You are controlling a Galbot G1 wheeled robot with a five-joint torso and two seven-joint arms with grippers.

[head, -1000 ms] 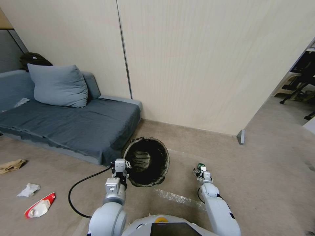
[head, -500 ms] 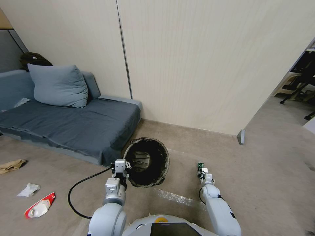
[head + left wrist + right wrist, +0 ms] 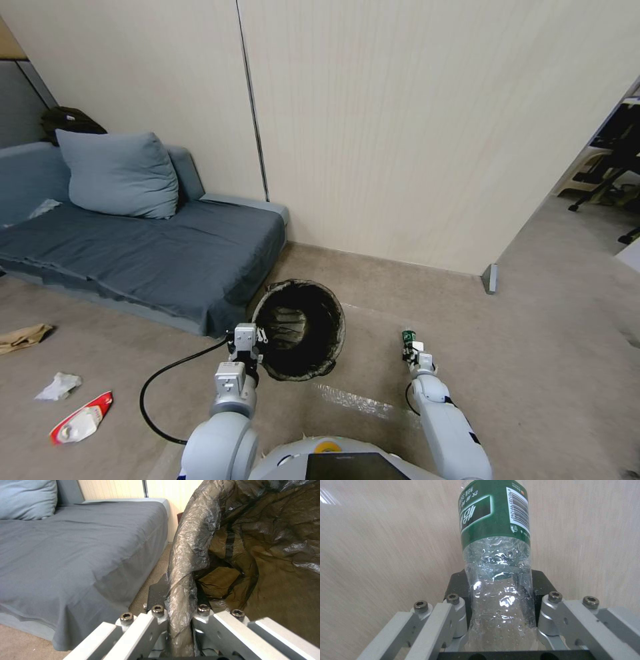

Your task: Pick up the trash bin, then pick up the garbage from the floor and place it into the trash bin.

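I hold the bin (image 3: 300, 328) with the left gripper (image 3: 245, 341), and its jaws are clamped on the left part of the rim, with the dark bag (image 3: 186, 562) squeezed between them. I judge this grip is chosen because the rim is the only thin edge that the fingers can close over; the bin hangs tilted from it, so its mouth faces toward me and to the right, which makes an easy target. It is just beside the corner of the sofa (image 3: 133, 247), above the floor (image 3: 547, 347). The right gripper (image 3: 412, 348) is to the right of the bin, apart from it, and its jaws are closed around a clear bottle (image 3: 496, 562) with a green label, held by its lower body so the rest stands out past the fingers. I think this leaves it free to drop when I release over the mouth. More litter lies on the floor far to the left: a red-and-white wrapper (image 3: 81, 418), a white tissue (image 3: 59, 386) and a crumpled brown paper (image 3: 23, 337).
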